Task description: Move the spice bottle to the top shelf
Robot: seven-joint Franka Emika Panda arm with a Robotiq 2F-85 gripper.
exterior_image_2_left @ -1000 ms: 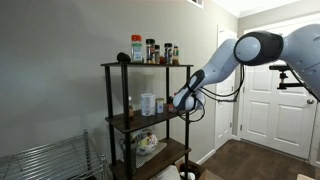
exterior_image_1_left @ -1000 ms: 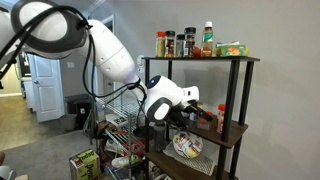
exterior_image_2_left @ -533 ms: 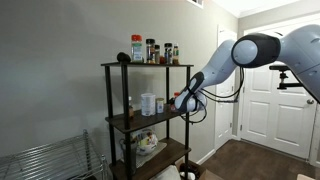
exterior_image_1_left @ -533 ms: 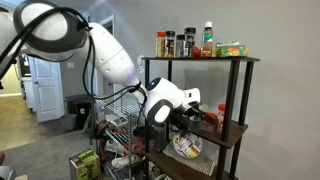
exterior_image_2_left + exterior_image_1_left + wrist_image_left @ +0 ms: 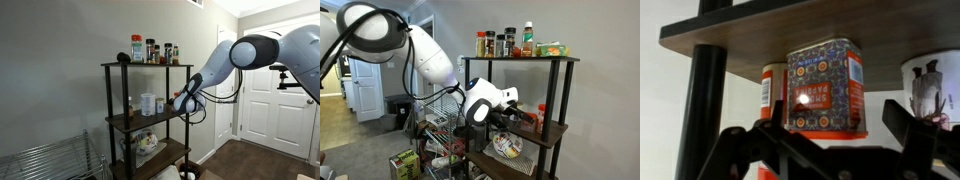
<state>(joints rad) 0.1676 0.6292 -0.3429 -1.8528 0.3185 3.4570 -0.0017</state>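
- The shelving unit [image 5: 107,110] has black posts and three dark brown boards.
- The top shelf [image 5: 525,59] carries a row of dark-lidded jars [image 5: 488,44], a white-capped bottle [image 5: 528,38] and a green and yellow packet [image 5: 552,49].
- The middle board [image 5: 140,120] carries a white cup [image 5: 147,104] with the spice bottle [image 5: 158,105] just beside it, and a slim red-capped bottle [image 5: 541,117].
- In the wrist view the spice bottle [image 5: 825,88] stands between slim bottle and cup.
- The lowest board [image 5: 160,153] holds a patterned dish [image 5: 507,147].

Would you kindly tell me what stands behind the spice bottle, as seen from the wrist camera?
A slim orange bottle with a pale label peeks out from behind the spice bottle. Only one edge strip of it shows; the rest is covered.
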